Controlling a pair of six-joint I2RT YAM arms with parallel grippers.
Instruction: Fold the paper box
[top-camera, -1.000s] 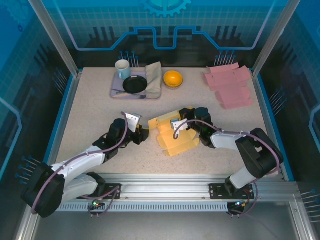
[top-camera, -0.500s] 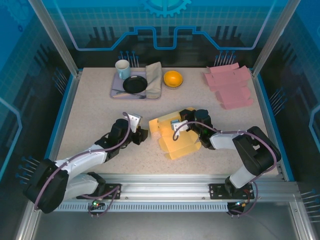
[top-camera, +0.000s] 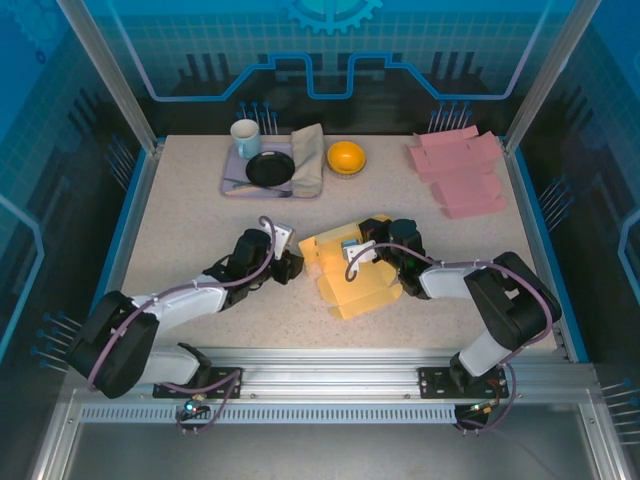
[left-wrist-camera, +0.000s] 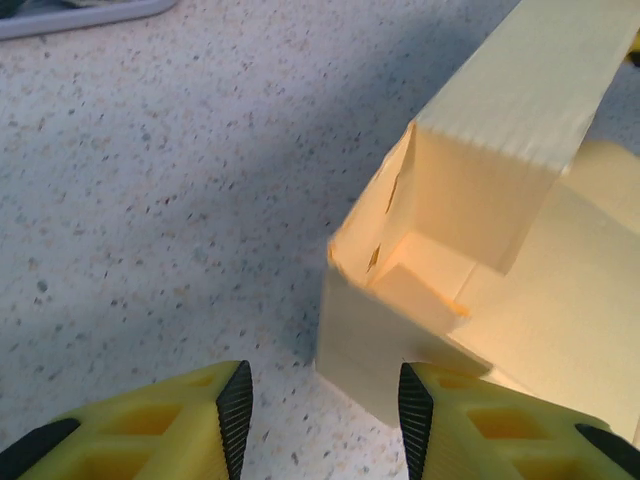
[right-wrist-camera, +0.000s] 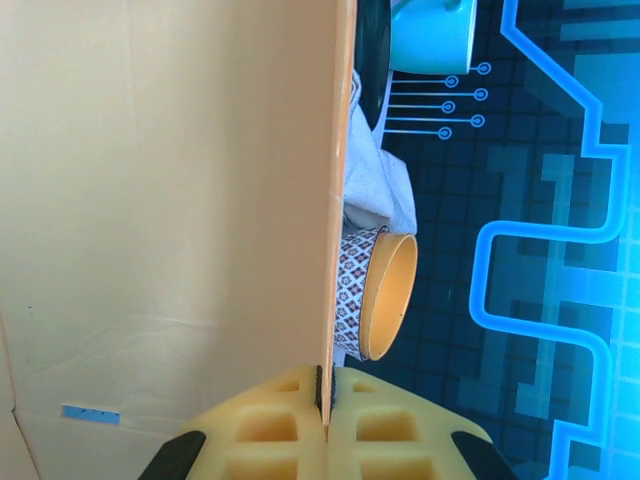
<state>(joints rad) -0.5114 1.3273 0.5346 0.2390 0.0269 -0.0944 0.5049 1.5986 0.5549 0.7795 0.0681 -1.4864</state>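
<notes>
The yellow paper box (top-camera: 352, 272) sits half-formed near the middle of the surface (top-camera: 180, 230), between my two arms. From the left wrist camera I look into its open left corner: one wall stands upright, a short flap is tucked down inside, and the floor panel runs off to the right, cut off by the frame edge.

The left tool (left-wrist-camera: 320, 405) is spread, with bare speckled surface showing between its fingers (left-wrist-camera: 225, 410). The right-hand finger sits at the box's near corner; I cannot tell whether it touches. The right tool (right-wrist-camera: 327, 400) is pressed together, pinching the thin edge of a raised box panel, which covers the left half of that camera's view.

At the far left, a lavender tray (top-camera: 232, 180) holds a pale mug (top-camera: 245, 138), a black plate (top-camera: 270, 168) and a folded cloth (top-camera: 308, 155). There seems to be a utensil along the tray's near edge, too small to name. I cannot see into the mug. Just right of the tray stands an orange bowl (top-camera: 346, 157); the right wrist view shows a patterned outer wall. A stack of pink flattened boxes (top-camera: 458, 172) lies at the far right.
</notes>
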